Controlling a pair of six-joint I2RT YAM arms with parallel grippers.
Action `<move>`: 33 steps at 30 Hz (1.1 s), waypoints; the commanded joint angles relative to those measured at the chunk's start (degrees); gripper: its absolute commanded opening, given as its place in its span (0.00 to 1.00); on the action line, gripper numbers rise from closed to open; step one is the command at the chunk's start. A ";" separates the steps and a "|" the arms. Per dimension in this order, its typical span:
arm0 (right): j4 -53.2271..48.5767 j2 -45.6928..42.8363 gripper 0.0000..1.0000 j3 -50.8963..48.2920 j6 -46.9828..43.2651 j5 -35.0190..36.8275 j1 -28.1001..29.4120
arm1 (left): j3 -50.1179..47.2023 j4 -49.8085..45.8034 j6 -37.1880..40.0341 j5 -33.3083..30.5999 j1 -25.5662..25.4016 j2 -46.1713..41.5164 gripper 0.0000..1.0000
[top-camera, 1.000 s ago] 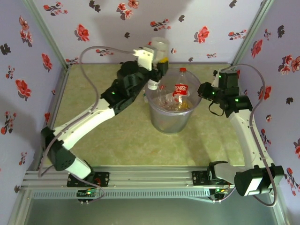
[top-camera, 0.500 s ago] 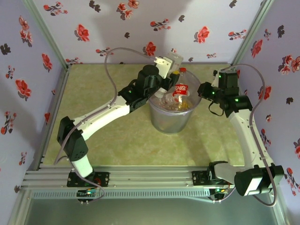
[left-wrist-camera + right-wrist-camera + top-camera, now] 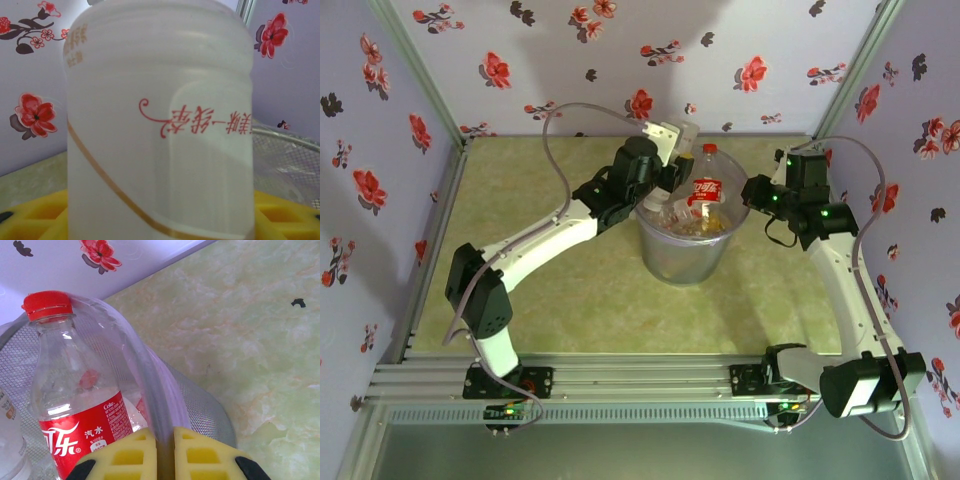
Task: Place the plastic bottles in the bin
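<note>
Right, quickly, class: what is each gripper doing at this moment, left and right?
Left gripper: closed on a whitish plastic bottle.
Right gripper: closed, pinching the rim of the bin.

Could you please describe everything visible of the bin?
The bin is a round, translucent grey-lilac plastic bucket with mesh-textured walls, tapering downward, upright on the green table. A red-capped bottle stands in it, cap above the rim. The right gripper has its jaws shut on the rim; the left gripper holds a whitish bottle over the far rim.
</note>
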 commanded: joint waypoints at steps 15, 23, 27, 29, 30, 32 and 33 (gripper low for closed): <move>-2.13 0.58 0.00 -1.43 -0.29 -1.76 1.39 | 0.63 -2.31 -0.90 1.33 0.00 -0.30 0.89; -2.12 0.61 0.00 -1.63 -0.32 -1.75 1.39 | 2.26 2.44 -3.65 4.34 0.60 -0.39 0.80; -2.21 0.40 0.00 -1.72 -0.37 -1.71 1.38 | 5.01 3.30 -6.50 5.52 1.58 1.41 0.78; -2.27 0.38 0.00 -1.89 -0.46 -1.62 1.31 | 5.99 3.55 -7.76 5.94 2.09 2.55 0.75; -2.29 0.35 0.00 -1.90 -0.54 -1.62 1.31 | 6.63 3.53 -8.21 6.10 2.26 3.15 0.71; -2.59 0.28 0.00 -1.81 -0.71 -1.28 1.36 | 7.73 2.63 -8.98 6.61 2.56 4.55 0.63; -2.70 0.23 0.00 -1.81 -0.81 -1.15 1.38 | 8.14 2.07 -9.17 7.07 2.63 5.09 0.59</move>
